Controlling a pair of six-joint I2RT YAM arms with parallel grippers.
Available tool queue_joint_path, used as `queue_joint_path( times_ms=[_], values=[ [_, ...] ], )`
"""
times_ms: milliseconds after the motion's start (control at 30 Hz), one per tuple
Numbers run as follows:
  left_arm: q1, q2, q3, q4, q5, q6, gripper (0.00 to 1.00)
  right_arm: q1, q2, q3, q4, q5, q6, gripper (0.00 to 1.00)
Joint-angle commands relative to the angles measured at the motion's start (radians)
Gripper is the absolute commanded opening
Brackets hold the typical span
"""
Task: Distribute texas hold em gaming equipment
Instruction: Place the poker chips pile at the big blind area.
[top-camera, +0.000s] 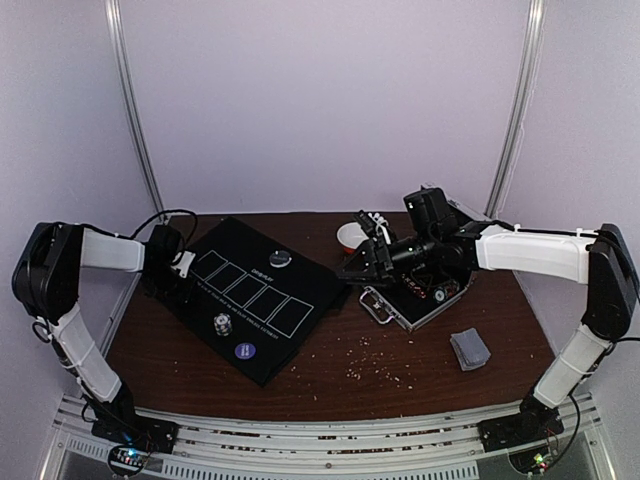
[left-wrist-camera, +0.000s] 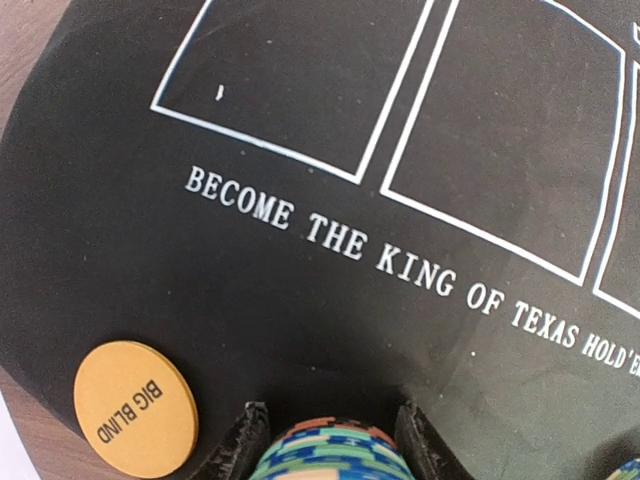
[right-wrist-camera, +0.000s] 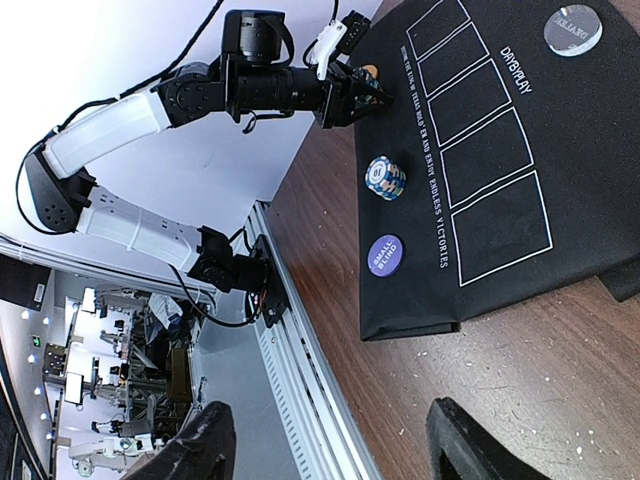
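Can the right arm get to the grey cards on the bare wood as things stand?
Probably yes. The cards lie alone on bare wood on that arm's side, with nothing on or beside them. The right tool is open and empty, up by the case, so it need only swing nearer.

Pale lilac walls (top-camera: 320, 100), dark brown wooden table (top-camera: 400, 370), slim metal corner poles (top-camera: 135, 110).

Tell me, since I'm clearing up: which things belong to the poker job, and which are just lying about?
Job: orange round Big Blind disc, purple Small Blind disc, pale round disc, gripped striped chip stack, loose striped chip stack, grey card deck, silver metal case.
Lying about: white orange-rimmed bowl.
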Motion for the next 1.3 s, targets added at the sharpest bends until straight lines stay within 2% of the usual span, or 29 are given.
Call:
queue_joint_path(
  times_ms=[0, 367, 633, 1133, 1267],
  values=[
    [0.013, 0.035, -0.021, 0.087, -0.086, -0.035, 0.00, -0.007, -0.040, -0.007, 0.025, -0.020, -0.004, 0.67],
    [0.013, 0.060, -0.048, 0.117, -0.132, -0.143, 0.00, -0.012, -0.060, -0.033, 0.057, -0.036, -0.009, 0.67],
    [0.011, 0.079, -0.057, 0.125, -0.122, -0.178, 0.07, -0.021, -0.081, -0.045, 0.046, -0.037, -0.022, 0.67],
    [0.011, 0.021, -0.088, 0.185, -0.186, -0.303, 0.09, -0.022, -0.090, -0.046, 0.041, -0.042, -0.026, 0.67],
    [0.011, 0.014, -0.084, 0.197, -0.200, -0.306, 0.14, -0.021, -0.094, -0.049, 0.039, -0.041, -0.027, 0.67]
  ],
)
